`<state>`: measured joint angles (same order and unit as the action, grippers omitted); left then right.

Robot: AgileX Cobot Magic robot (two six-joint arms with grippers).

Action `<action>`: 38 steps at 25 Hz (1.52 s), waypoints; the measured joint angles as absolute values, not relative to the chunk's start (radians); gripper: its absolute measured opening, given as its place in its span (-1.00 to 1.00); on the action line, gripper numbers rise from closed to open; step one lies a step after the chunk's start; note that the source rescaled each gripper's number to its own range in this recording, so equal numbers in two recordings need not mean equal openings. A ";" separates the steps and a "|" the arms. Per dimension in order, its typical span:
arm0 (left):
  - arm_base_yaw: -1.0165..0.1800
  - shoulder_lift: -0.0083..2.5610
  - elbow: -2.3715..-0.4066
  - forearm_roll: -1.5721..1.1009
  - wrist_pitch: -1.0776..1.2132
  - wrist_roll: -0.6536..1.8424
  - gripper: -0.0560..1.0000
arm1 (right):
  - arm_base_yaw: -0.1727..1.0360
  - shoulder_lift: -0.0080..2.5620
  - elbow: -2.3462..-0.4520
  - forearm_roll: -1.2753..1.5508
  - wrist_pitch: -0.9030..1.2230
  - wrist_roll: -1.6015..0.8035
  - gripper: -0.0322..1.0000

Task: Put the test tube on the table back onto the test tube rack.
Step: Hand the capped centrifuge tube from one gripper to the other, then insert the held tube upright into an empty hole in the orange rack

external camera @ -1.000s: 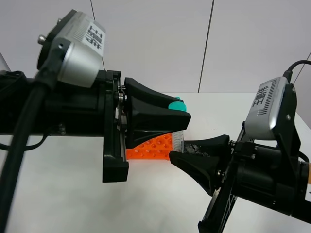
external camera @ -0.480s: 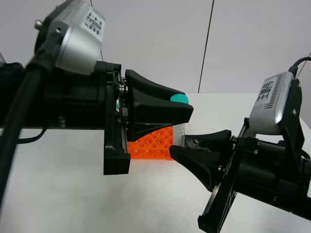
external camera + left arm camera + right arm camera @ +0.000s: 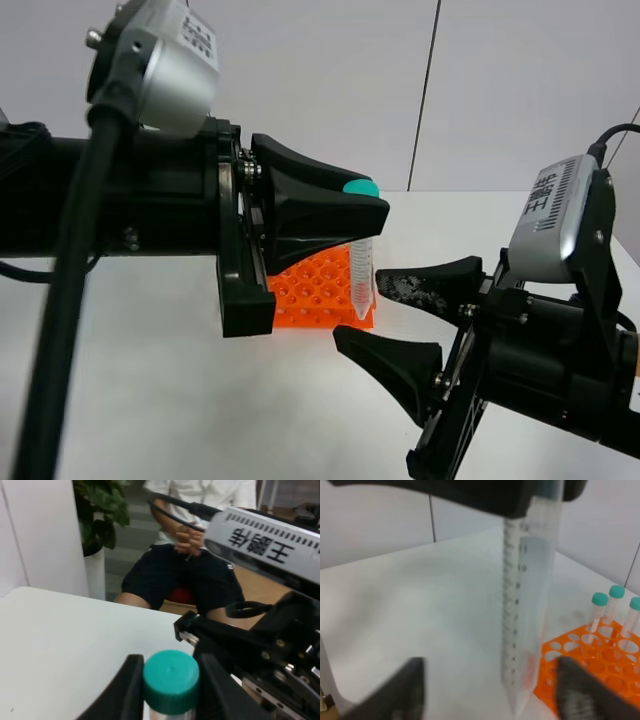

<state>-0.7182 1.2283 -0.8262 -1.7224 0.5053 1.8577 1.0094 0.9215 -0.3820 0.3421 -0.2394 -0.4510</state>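
Test tube [image 3: 361, 275] hangs upright at the centre of the high view, its teal cap [image 3: 171, 680] pinched by the left hand [image 3: 365, 215], which is clamped on it. In that frame the pointed tip overlaps the right edge of the orange test tube rack [image 3: 310, 295] on the white worktop [image 3: 150, 400]; whether it has entered a hole cannot be told. The right hand [image 3: 357, 311], lower right of centre, has its fingers wide apart on either side of the tube's lower end, clear of it. Other teal-capped tubes [image 3: 599, 611] stand in the rack.

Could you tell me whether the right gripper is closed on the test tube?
No, the right gripper stands open around the test tube, which hangs from the shut left gripper.
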 joint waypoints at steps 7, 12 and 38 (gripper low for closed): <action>-0.718 1.228 -0.828 -1.724 0.505 1.858 -0.89 | 1.009 0.921 -0.382 0.342 -0.240 -0.448 1.00; -0.718 1.228 -0.828 -1.724 0.504 1.858 -0.89 | 1.009 0.921 -0.381 0.342 -0.237 -0.448 1.00; -0.718 1.228 -0.831 -1.725 0.503 1.858 -0.89 | 0.749 0.921 -0.310 0.380 0.033 -0.387 1.00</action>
